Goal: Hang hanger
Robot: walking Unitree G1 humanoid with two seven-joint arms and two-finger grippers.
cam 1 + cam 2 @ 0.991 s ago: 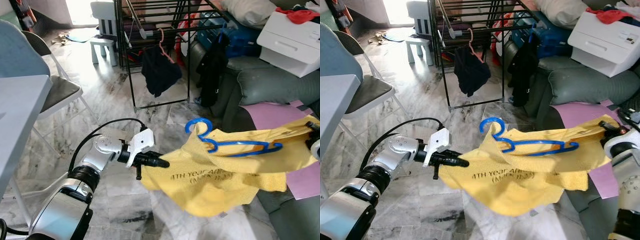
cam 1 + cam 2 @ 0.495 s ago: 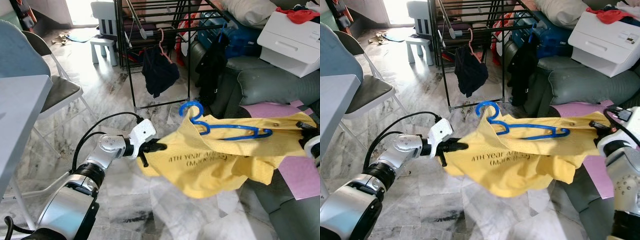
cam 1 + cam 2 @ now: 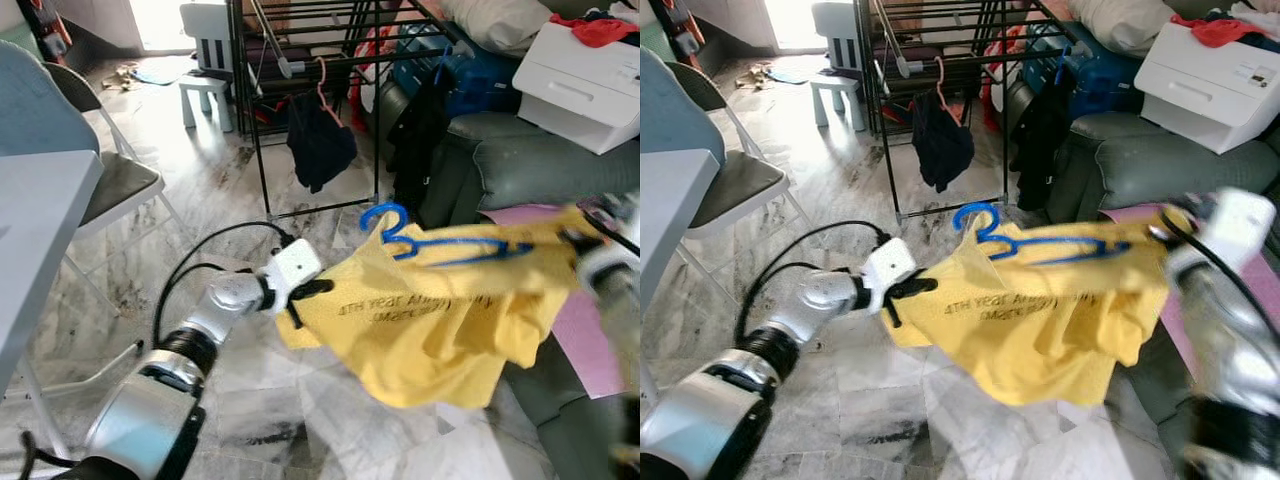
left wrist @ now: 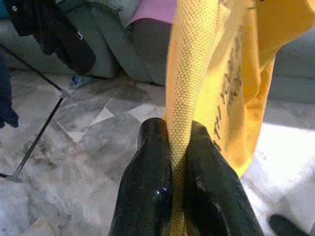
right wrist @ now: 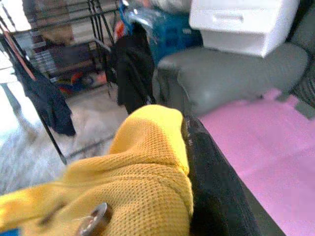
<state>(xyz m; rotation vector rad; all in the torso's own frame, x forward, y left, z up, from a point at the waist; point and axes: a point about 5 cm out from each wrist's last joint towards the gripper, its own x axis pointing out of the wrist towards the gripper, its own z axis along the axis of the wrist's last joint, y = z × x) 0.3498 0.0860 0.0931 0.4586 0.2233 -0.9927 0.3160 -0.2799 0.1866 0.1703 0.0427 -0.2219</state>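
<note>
**Desk:** What's in the frame?

**Photographer:** A yellow shirt (image 3: 440, 320) on a blue hanger (image 3: 440, 243), stretched in mid-air between 2 grippers above a marble floor (image 3: 230, 200), just short of the black drying rack (image 3: 300, 60). The left gripper (image 4: 173, 147) has its 2 black fingers (image 4: 147, 187) pinched tight on a fold at the shirt's edge. The right gripper (image 5: 194, 162) is at the other end, beside a button (image 5: 96, 220), with cloth bunched against 1 finger; it reads as clamped on the shirt, though blur in the head views hides the detail.

**Desk:** How will it handle?

**Photographer:** By my judgement, light and very floppy. The waffle-knit cloth sags between the holds and would slide off a thin plastic hanger if tilted. The hanger is the only stiff part, so its hook (image 3: 383, 222), which stands free above the collar, is the part to bring onto a rail; holding cloth alone gives poor control of it.

**Desk:** Any containers?

**Photographer:** 1 white lidded box (image 3: 580, 85) on the grey sofa (image 3: 520, 160), with a red cloth (image 3: 600, 30) on top; its contents are hidden. The rack already carries a dark garment (image 3: 318, 150) on a pink hanger (image 3: 328, 85), and black clothing (image 3: 420, 130) hangs at its end.
</note>
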